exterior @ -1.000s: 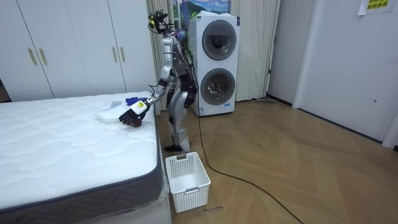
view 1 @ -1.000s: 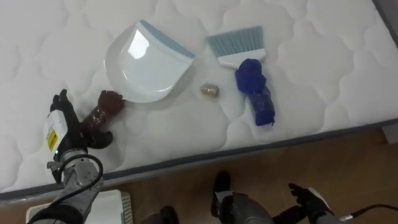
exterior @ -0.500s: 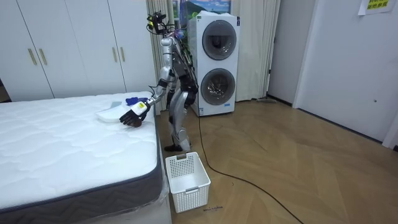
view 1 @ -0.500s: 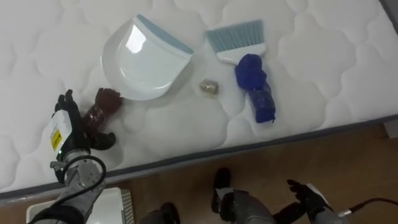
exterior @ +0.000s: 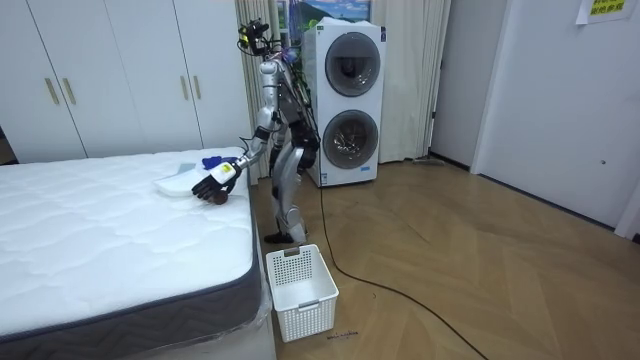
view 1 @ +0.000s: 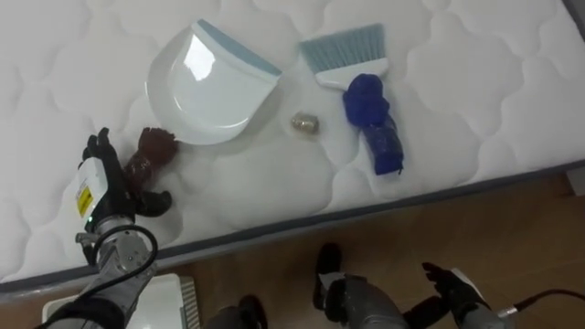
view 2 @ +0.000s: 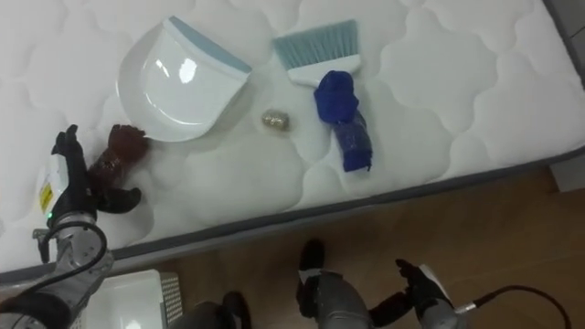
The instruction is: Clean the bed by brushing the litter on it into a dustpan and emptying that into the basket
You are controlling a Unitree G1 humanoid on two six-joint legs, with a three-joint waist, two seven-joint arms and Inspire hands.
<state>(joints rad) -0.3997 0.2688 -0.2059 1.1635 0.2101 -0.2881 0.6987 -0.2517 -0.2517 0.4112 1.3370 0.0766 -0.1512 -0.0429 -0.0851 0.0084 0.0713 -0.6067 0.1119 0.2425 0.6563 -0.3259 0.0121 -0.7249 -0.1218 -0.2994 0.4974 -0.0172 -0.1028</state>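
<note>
**Dustpan handle at the open left hand, bed edge**

Dustpan [view 1: 208, 87], white with a pale blue lip, lies flat on the bed [view 1: 475, 91], on the quilted white mattress near its near edge. Its dark reddish-brown handle [view 1: 151, 151] points down and to the robot's left. The left hand [view 1: 102, 187] rests on the mattress at the end of that handle, back toward the camera. Its fingers [view 1: 95, 146] are extended upward and its thumb is spread out to the side. The handle's end lies between thumb and fingers, and nothing is curled round it.

To the right of the dustpan, just apart from it, sits a small crumpled ball [view 1: 303, 122] of light brownish stuff. Beyond that lies a brush [view 1: 364, 105] with pale blue bristles pointing away from the robot and a deep blue handle toward the mattress edge. The brush is near the ball but not touching it.

The right hand [view 1: 457, 285] hangs low at the robot's side over the wooden floor [exterior: 480, 270], fingers loose and holding nothing.

In the room view the robot stands upright at the bed's side with its left arm reaching out over the mattress. A white slatted basket [exterior: 300, 280] stands on the floor by the bed's corner, and two stacked washing machines [exterior: 350, 100] are behind the robot.
</note>
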